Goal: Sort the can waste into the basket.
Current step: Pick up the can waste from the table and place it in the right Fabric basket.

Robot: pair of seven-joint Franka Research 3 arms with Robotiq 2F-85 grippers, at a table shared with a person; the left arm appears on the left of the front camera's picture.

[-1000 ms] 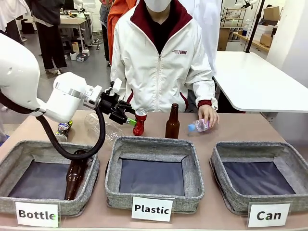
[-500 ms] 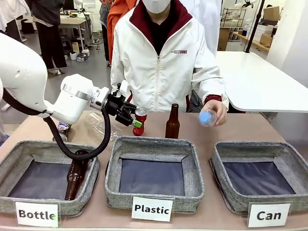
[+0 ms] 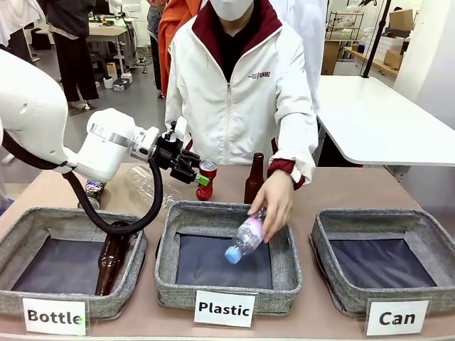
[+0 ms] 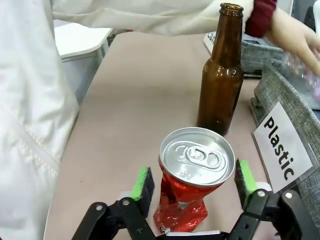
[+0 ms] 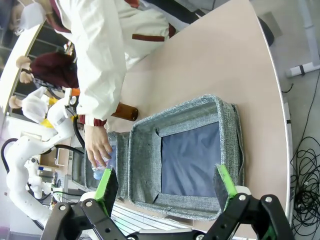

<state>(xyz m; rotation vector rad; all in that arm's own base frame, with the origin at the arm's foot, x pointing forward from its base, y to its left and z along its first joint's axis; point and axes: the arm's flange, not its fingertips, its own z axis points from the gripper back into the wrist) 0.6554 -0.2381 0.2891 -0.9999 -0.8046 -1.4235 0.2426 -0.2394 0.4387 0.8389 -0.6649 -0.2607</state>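
Observation:
A dented red can (image 3: 207, 177) stands upright on the table behind the middle basket. My left gripper (image 3: 200, 178) is level with it. In the left wrist view the red can (image 4: 197, 156) sits between the green pads (image 4: 143, 183) with small gaps on both sides, so the left gripper (image 4: 194, 179) is open around it. A dark can (image 3: 93, 190) lies at the far left behind my arm. The grey "Can" basket (image 3: 384, 217) at the right is empty. My right gripper (image 5: 166, 182) hangs open off to the side of that basket (image 5: 231, 150).
A person's hand (image 3: 274, 202) lowers a clear plastic bottle (image 3: 245, 238) into the "Plastic" basket (image 3: 227, 211). A brown glass bottle (image 3: 254, 179) stands just right of the red can. Another brown bottle (image 3: 110, 259) lies in the "Bottle" basket (image 3: 43, 217). A clear bottle (image 3: 141, 183) lies behind my left arm.
The person's hand carried the plastic bottle from the far right of the table up and over into the "Plastic" basket. My left gripper closed in around the red can.

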